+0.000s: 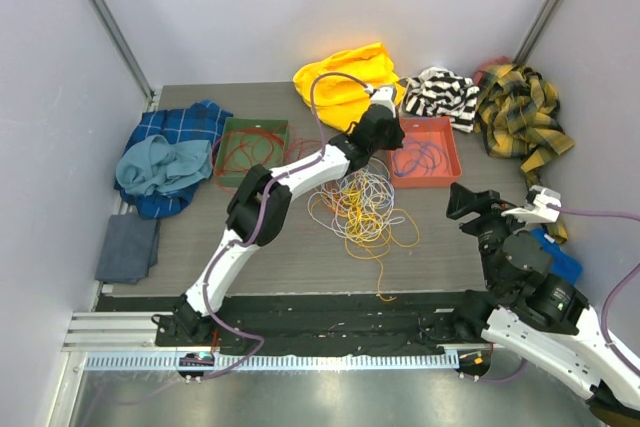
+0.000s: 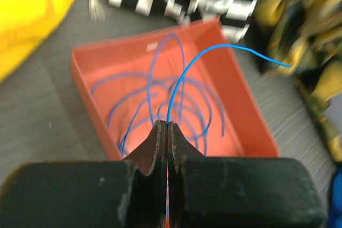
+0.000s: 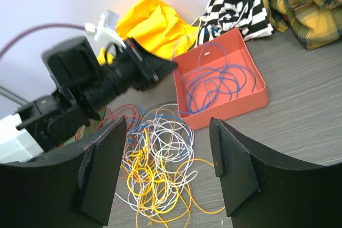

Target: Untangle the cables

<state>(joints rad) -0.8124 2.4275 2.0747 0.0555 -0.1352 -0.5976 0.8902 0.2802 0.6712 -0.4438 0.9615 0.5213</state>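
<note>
A tangled pile of yellow, white, orange and blue cables lies mid-table; it also shows in the right wrist view. An orange tray behind it holds several loose blue cables. My left gripper hangs over the tray's left side. In the left wrist view it is shut on one blue cable that arcs up over the tray. My right gripper is open and empty, right of the pile; the pile lies beyond its jaws, apart from them.
A green tray with red cables sits at the left. Clothes ring the table: yellow, black-and-white striped, yellow plaid, blue plaid, grey. A blue object lies by the right arm.
</note>
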